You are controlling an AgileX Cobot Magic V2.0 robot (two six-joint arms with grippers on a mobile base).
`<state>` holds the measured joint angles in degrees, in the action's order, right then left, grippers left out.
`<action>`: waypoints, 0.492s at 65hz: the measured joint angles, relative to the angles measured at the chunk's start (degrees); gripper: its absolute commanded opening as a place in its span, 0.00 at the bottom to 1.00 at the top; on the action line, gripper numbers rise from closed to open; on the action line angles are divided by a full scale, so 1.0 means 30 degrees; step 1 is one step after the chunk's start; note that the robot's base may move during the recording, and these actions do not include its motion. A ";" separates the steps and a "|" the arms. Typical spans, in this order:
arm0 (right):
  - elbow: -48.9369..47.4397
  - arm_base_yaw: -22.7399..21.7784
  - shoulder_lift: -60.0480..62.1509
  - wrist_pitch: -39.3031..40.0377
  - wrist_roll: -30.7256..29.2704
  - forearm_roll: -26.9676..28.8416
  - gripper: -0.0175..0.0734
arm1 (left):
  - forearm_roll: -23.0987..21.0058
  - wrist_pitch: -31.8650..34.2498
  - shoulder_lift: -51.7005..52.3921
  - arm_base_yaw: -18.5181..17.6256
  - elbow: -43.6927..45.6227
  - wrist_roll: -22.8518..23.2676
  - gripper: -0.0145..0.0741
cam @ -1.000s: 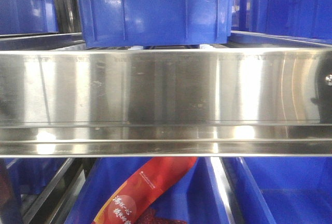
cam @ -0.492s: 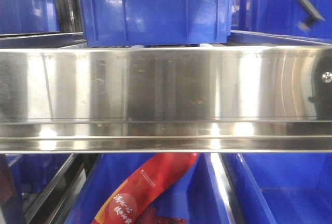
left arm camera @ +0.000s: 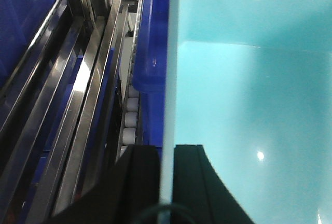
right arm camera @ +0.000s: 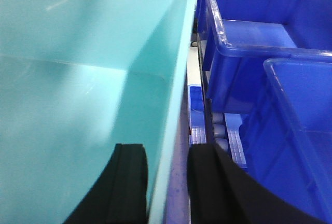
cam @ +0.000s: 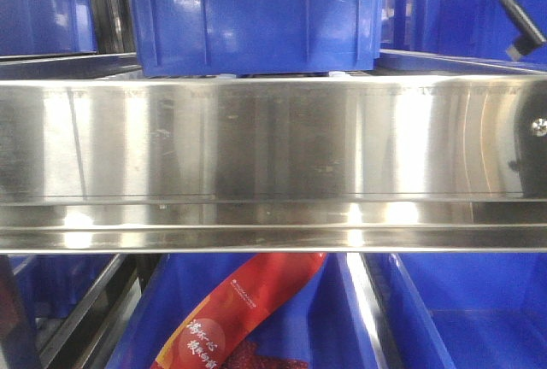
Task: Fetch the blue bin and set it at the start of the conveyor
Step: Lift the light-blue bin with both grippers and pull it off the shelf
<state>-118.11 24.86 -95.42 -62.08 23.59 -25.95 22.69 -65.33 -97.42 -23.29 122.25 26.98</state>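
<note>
Blue bin (left arm camera: 249,105) neighbours royal-blue crates (right arm camera: 259,42) amid stainless-steel shelf rails (cam: 273,147).

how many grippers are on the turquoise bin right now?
2. The left gripper pinches one side wall of the turquoise bin; the right gripper straddles the opposite wall, one finger inside, one outside, grip unclear.

Red packet (cam: 244,309) in lower blue crate (cam: 335,305): white Chinese characters on round badge, small white logo line above; both too blurred to read.
</note>
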 measured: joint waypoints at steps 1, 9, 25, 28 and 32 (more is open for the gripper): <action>0.0000 0.0000 0.0000 0.0000 0.0000 0.0000 0.02 | 0.0000 0.0000 0.0000 0.0000 0.0000 0.0000 0.04; 0.0000 0.0000 0.0000 0.0000 0.0000 0.0000 0.02 | 0.0000 -0.0038 0.0000 0.0000 0.0000 0.0000 0.04; 0.0000 0.0000 0.0000 0.0118 0.0000 -0.0034 0.02 | 0.0081 -0.0064 0.0000 0.0000 0.0000 0.0000 0.04; 0.0000 0.0000 0.0000 0.0118 0.0000 -0.0034 0.02 | 0.0081 -0.0064 0.0000 0.0000 0.0000 0.0000 0.04; 0.0000 0.0000 0.0000 0.0118 0.0000 -0.0034 0.02 | 0.0081 -0.0064 0.0000 0.0000 0.0000 0.0000 0.04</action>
<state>-118.11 24.86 -95.42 -61.72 23.59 -26.05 22.94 -65.52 -97.42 -23.29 122.25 26.98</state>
